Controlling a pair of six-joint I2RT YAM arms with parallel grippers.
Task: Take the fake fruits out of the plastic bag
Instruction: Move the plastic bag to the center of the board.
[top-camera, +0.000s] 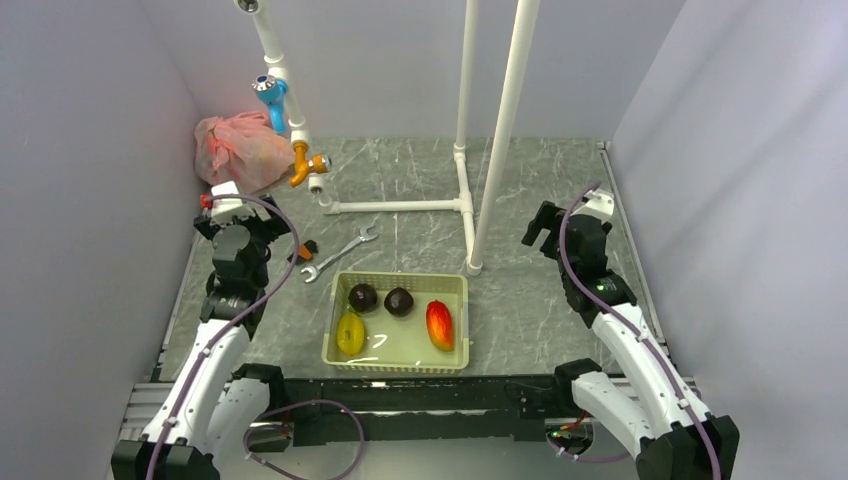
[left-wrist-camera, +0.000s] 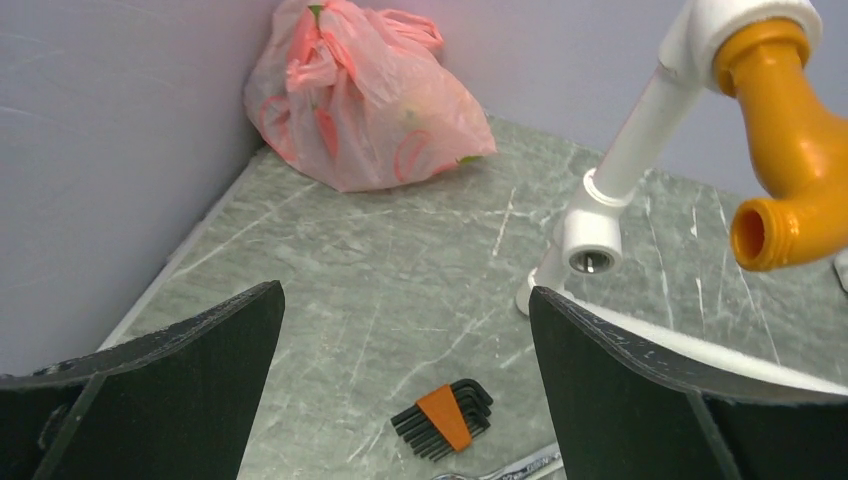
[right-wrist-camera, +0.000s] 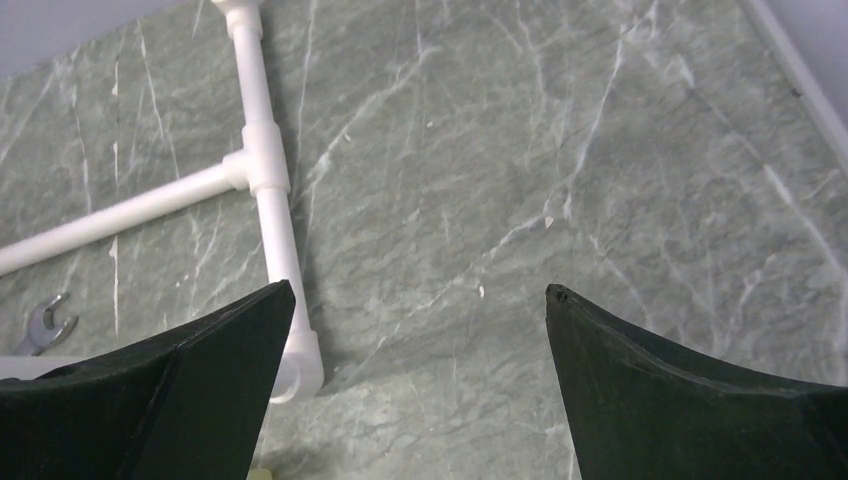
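Wide apart and empty, my left tool (left-wrist-camera: 405, 290) shows two flat black matte fingers at the bottom of its wrist view. My right tool (right-wrist-camera: 420, 286) is spread just as wide, with nothing in it, over the grey-green marbled tabletop (right-wrist-camera: 600, 150).

I judge the task as hardly begun. The thin, crinkly, translucent pink plastic bag (left-wrist-camera: 365, 100) sits bulging in the far left corner, against the wall, with its loop handles bunched on top. It is well apart from both tools. The fake fruits (left-wrist-camera: 410, 120) inside are only dim lumps behind the film.

The pale green slotted plastic basket (top-camera: 400, 275) near my bases holds four glossy fruits, and I cannot tell if any came from the bag. What is left, I think, is reaching the bag, opening it and taking each fruit out.
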